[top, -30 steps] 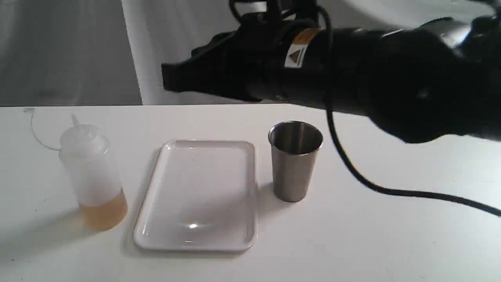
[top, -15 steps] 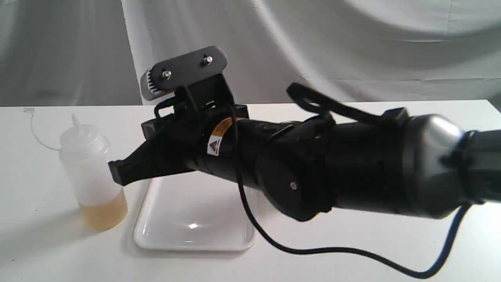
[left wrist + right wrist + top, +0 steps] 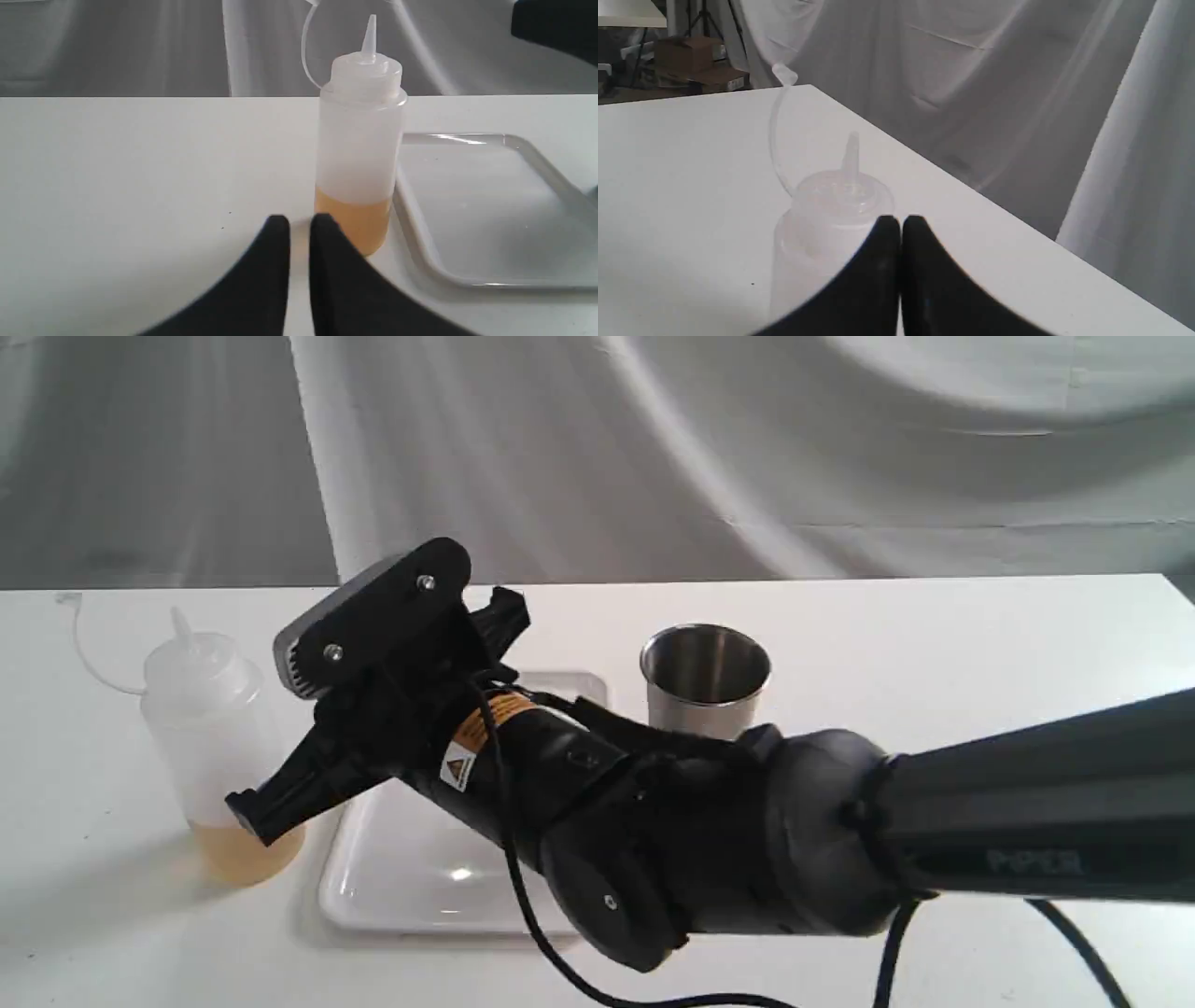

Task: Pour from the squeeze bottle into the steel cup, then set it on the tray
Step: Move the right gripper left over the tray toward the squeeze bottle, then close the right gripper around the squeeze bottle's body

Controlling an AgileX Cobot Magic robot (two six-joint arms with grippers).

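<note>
The translucent whitish plastic squeeze bottle, with conical nozzle and amber liquid, stands upright on the white table, just beside the flat white glossy rectangular tray; the brushed-metal steel cup stands upright at the tray's opposite side. The right gripper reaches across the tray, black jaws pressed together and empty, tips level with the bottle's top; contact cannot be determined. The left gripper is held above the table, facing the bottle from a distance, jaws narrowed to a thin slit, empty.

White worktop fills the foreground; pale draped cloth hangs behind it. Beyond one worktop edge: brown cardboard boxes and a dark tripod stand.
</note>
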